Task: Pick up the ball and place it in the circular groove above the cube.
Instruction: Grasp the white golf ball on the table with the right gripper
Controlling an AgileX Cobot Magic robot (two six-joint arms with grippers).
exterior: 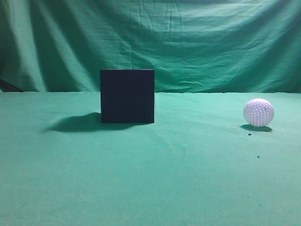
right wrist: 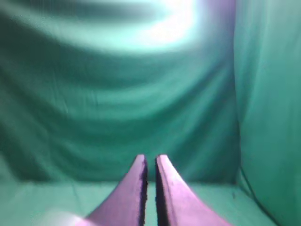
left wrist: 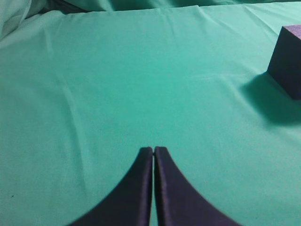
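Note:
The dark cube (exterior: pixel 127 96) stands on the green cloth left of centre in the exterior view; its top face and any groove are hidden at this height. The white dimpled ball (exterior: pixel 258 112) rests on the cloth far to the right, apart from the cube. Neither gripper shows in the exterior view. In the left wrist view my left gripper (left wrist: pixel 154 149) is shut and empty above bare cloth, with the cube (left wrist: pixel 288 59) at the right edge. In the right wrist view my right gripper (right wrist: pixel 150 159) is shut and empty, with only a thin slit between the fingers, facing the backdrop.
A green cloth (exterior: pixel 150 179) covers the table and a green curtain (exterior: pixel 188 37) hangs behind it. A pale blur (right wrist: pixel 56 219) sits in the right wrist view's lower left corner; I cannot tell what it is.

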